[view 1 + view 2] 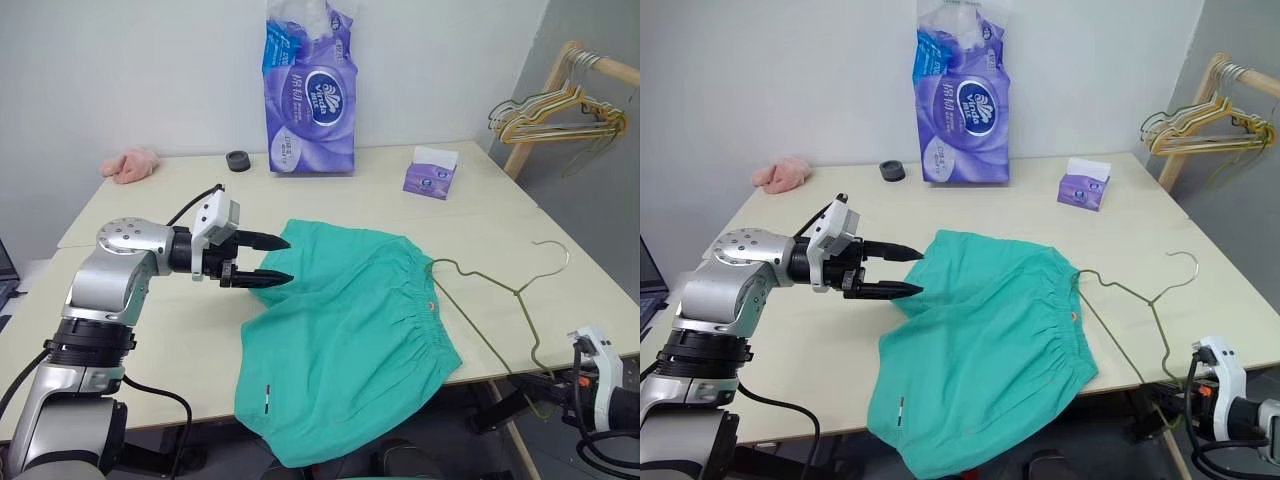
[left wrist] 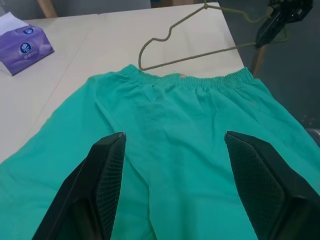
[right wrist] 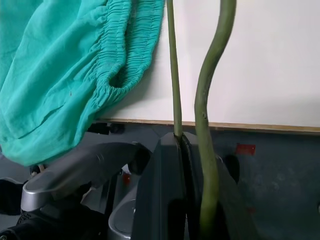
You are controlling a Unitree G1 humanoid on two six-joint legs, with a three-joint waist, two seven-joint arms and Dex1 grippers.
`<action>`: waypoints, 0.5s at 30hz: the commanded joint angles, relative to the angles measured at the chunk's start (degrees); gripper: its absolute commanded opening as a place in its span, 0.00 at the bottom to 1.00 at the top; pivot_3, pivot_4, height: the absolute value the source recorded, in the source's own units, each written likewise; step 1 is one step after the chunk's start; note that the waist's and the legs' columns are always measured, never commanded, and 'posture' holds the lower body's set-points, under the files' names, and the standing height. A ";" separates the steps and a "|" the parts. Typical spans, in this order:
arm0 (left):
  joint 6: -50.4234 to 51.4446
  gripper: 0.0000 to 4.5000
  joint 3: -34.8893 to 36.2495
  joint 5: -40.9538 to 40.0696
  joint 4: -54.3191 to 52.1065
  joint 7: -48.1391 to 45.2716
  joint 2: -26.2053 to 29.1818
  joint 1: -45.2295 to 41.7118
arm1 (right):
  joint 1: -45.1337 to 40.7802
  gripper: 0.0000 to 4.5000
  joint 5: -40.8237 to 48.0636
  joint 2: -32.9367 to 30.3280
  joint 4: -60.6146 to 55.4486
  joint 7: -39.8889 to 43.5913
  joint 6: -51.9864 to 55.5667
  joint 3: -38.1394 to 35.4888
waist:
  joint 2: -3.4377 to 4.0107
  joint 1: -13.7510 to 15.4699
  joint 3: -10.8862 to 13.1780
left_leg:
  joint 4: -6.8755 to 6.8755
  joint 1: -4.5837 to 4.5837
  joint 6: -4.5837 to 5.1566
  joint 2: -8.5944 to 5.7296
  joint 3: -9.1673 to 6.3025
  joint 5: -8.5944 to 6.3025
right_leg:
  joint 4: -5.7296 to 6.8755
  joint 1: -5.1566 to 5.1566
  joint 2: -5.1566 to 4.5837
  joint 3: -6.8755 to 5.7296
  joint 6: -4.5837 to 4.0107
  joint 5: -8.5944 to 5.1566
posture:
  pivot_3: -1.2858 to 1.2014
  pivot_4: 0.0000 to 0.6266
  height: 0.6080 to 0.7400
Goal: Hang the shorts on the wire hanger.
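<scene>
Shorts [image 1: 345, 330] on cream table [image 1: 150, 340]

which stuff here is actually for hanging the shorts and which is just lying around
For the job:
- shorts, spread on the table
- wire hanger, clamped in the shut right gripper
- left gripper, open over the shorts

Lying about:
- tissue pack
- tissue box
- pink cloth
- black ring
- hangers on the rack

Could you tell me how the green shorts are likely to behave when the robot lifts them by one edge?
The shorts lie flat and wrinkled, one leg drooping over the table edge, so they will probably sag limply. The thin fabric looks light. The gathered waistband may bunch rather than stay spread.
</scene>
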 commanded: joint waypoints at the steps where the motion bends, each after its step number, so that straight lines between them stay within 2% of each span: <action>1: -0.76 0.74 0.13 -0.13 -0.50 -0.27 0.18 -0.29 | 0.69 0.00 1.36 -0.30 -0.95 -0.59 -0.17 -1.09 | 0.00 0.00 0.01 | 0.00 0.00 0.00 0.00 0.01 0.00 | 0.00 0.00 0.00 0.01 0.00 0.00 | 0.45 0.06 1.00; 15: -0.70 0.74 -1.05 0.18 -0.04 0.36 -0.62 0.02 | -3.52 0.00 4.04 -1.82 1.99 -2.04 2.37 3.71 | -0.05 -0.15 0.40 | -0.02 -0.01 0.00 0.02 0.06 0.00 | -0.06 -0.01 0.01 0.05 0.00 0.00 | 0.45 0.06 1.00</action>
